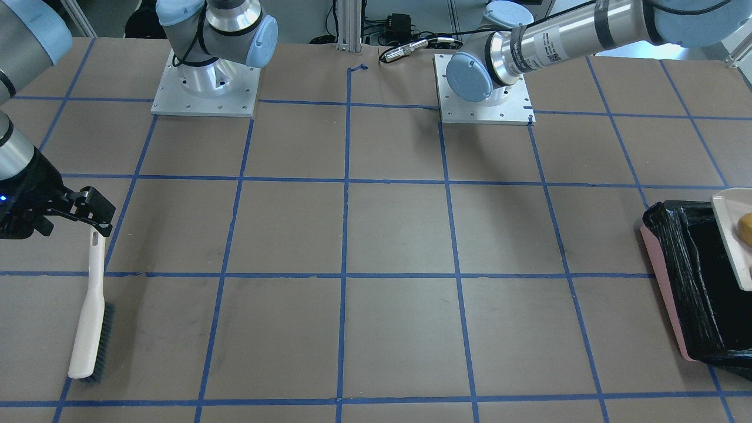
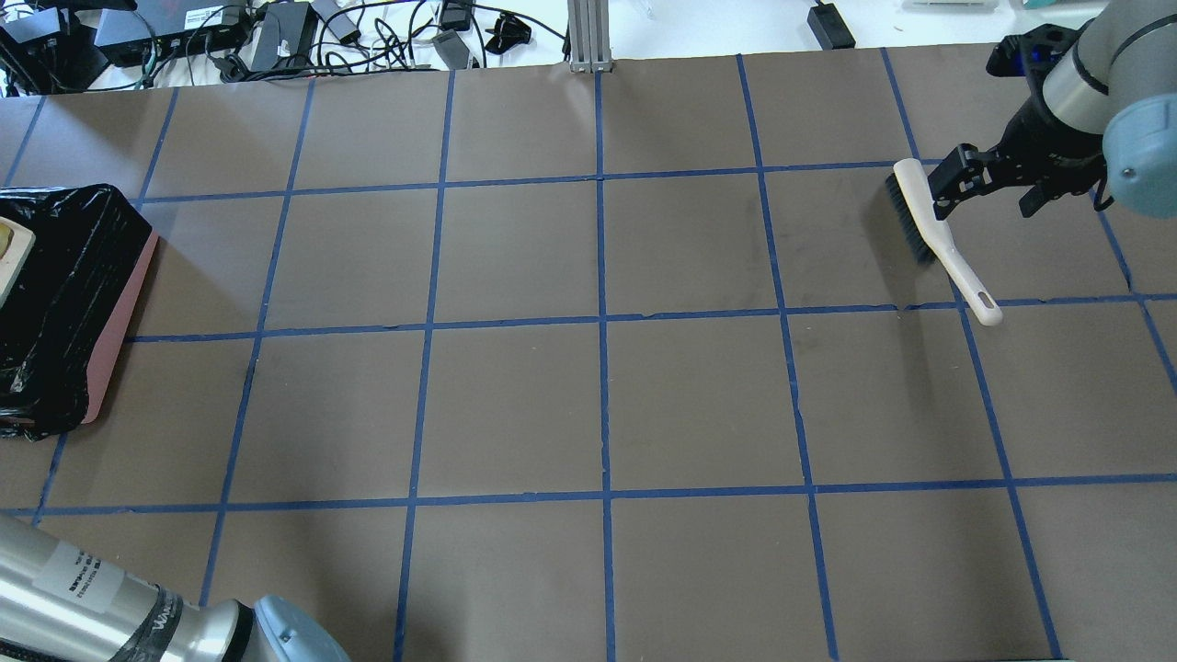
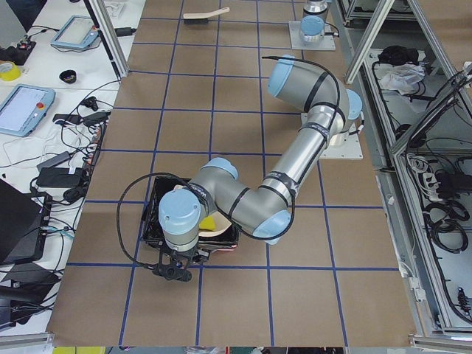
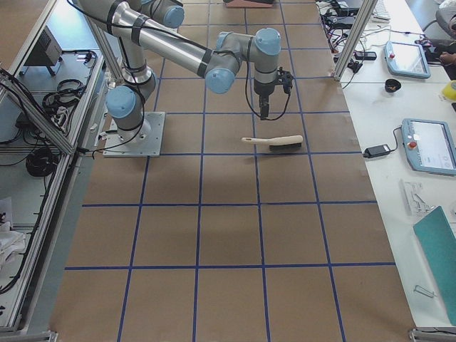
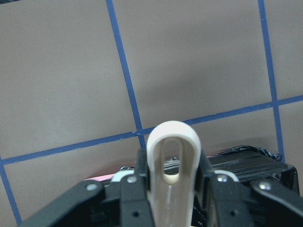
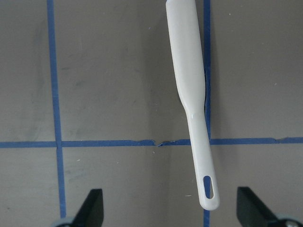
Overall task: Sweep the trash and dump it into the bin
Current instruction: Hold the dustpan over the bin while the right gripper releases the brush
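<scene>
The left arm (image 3: pixel 302 151), silver tubing with pale blue joint caps, stretches out from its base, folds back at the elbow and turns its wrist downward. The black two-finger left tool (image 5: pixel 173 170) points down, its fingers clamped on a beige plastic looped handle (image 5: pixel 173 130). The right arm (image 4: pixel 171 46), of the same silver and pale blue build, reaches out nearly level with its wrist turned straight down. The black two-finger right tool (image 2: pixel 953 180) hangs with its fingers spread wide apart.
</scene>
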You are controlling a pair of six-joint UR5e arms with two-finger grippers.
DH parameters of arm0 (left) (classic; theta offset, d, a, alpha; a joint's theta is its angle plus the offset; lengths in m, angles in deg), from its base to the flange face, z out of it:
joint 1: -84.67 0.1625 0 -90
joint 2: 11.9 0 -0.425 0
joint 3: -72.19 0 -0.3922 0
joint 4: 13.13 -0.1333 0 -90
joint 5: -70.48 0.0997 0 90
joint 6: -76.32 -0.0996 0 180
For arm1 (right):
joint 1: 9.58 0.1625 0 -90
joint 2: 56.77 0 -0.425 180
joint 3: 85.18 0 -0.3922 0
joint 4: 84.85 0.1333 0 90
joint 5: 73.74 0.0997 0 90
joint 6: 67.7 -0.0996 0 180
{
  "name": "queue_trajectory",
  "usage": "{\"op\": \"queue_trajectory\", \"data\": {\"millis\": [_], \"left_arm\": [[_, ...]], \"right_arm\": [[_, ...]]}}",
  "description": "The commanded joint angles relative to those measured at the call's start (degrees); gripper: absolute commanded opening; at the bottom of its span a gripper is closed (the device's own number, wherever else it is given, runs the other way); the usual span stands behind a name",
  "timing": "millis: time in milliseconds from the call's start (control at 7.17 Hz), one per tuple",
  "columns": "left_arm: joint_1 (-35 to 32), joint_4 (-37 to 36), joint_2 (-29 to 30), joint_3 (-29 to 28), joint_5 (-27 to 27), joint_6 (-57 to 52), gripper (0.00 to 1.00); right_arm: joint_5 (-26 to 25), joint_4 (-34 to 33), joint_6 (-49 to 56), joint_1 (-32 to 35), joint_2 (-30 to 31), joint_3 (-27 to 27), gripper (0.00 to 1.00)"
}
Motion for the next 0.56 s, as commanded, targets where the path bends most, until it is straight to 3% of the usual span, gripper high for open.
{"op": "queue_trajectory", "data": {"millis": [0,418], "left_arm": [[0.1,-1.6,0.6,-0.8,0.0,-0.8,0.0],[0.1,-2.6,1.1,-1.8,-0.1,-0.6,0.0]], "right_arm": [[0.7,9.1,-0.3,1.1,0.6,-6.4,1.0],[-0.1,9.0,-0.4,6.3,0.8,-7.7,1.0]]}}
